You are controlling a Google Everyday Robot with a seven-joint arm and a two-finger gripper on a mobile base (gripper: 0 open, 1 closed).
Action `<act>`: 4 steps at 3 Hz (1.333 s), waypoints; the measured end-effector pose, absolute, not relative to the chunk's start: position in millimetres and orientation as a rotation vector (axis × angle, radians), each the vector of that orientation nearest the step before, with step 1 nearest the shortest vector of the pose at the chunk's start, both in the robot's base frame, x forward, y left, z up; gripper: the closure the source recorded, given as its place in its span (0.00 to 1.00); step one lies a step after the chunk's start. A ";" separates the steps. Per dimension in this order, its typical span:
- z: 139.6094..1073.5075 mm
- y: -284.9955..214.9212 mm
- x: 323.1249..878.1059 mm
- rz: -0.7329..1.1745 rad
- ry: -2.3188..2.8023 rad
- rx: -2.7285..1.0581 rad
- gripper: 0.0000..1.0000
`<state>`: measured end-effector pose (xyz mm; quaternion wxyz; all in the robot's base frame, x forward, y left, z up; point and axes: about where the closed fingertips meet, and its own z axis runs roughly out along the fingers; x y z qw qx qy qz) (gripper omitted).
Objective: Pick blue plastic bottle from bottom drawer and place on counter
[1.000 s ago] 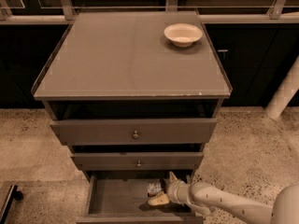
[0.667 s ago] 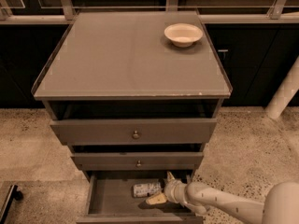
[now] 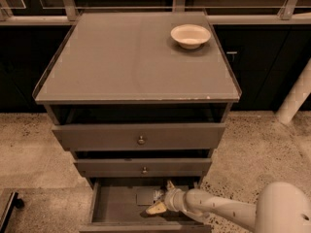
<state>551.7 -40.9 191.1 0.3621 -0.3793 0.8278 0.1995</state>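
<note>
While bowl [image 3: 190, 35] sits on counter [image 3: 126, 57], tool's [image 3: 163, 196] in btm drawer [image 3: 116, 206].

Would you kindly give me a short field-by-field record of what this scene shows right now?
gripper: open, reaching into the bottom drawer, one finger on each side of the bottle
blue plastic bottle: low in the drawer, mostly hidden by the gripper
bottom drawer: pulled out
counter: no bottle on it yet
cream bowl: upright on the counter, near its far right corner
arm: enters from the lower right
</note>
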 end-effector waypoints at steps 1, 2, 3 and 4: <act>179.1 -20.6 552.0 0.538 2.120 -1.022 0.00; 169.6 -3.7 552.6 0.556 2.102 -1.076 0.00; 161.6 4.5 551.4 0.556 2.098 -1.122 0.00; 151.1 7.3 547.6 0.553 2.114 -1.157 0.00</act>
